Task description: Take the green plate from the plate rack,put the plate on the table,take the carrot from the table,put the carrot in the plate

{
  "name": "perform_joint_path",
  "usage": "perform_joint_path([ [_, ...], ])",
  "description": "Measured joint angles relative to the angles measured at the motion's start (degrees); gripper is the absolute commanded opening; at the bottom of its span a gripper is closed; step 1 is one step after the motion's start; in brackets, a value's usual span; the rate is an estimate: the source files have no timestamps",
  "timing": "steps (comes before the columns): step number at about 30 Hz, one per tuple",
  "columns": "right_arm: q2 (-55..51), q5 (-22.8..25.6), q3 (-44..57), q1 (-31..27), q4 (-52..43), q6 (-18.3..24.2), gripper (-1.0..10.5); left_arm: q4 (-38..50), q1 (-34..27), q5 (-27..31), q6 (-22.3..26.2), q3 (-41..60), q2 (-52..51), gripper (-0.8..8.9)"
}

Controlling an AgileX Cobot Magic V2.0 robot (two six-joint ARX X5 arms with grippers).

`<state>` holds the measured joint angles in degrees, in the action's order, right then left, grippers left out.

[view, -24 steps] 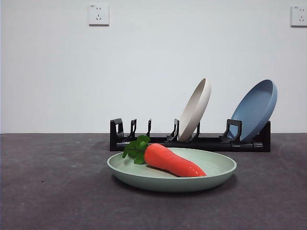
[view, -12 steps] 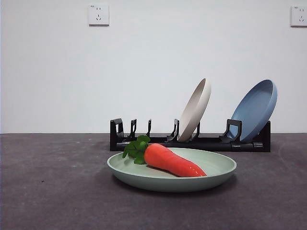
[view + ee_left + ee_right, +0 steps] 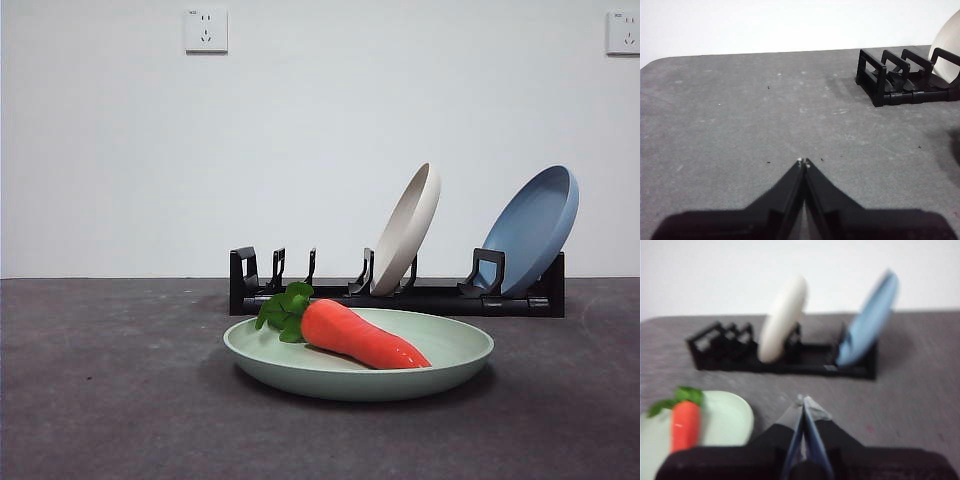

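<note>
No object has moved: carrot (image 3: 360,336) lies in the green plate (image 3: 440,375) at lower centre; beige plate (image 3: 405,231) and blue plate (image 3: 530,230) stand in the plate rack (image 3: 330,296); left gripper (image 3: 803,162) and right gripper (image 3: 803,401) both closed, empty

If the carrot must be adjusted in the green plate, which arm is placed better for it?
Probably the right. The right gripper, jaws shut, has the carrot and green plate close in its wrist view. The left gripper, also shut, faces bare table and only the plate rack end.

Orange-red carrot (image 3: 360,338), mint-green plate (image 3: 445,360)
</note>
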<state>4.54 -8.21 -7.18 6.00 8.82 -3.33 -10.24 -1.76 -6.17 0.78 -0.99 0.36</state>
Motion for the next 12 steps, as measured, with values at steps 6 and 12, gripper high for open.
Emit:
perform_joint_path([
  [6,-3.5,0.9,5.4,0.0,0.1,-2.9,0.0,0.0,0.0,0.0,0.0,0.0,0.0,-0.03],
  [12,-4.2,1.0,6.2,0.0,0.7,-4.0,0.0,0.0,0.0,0.0,0.0,0.0,0.0,-0.03],
])
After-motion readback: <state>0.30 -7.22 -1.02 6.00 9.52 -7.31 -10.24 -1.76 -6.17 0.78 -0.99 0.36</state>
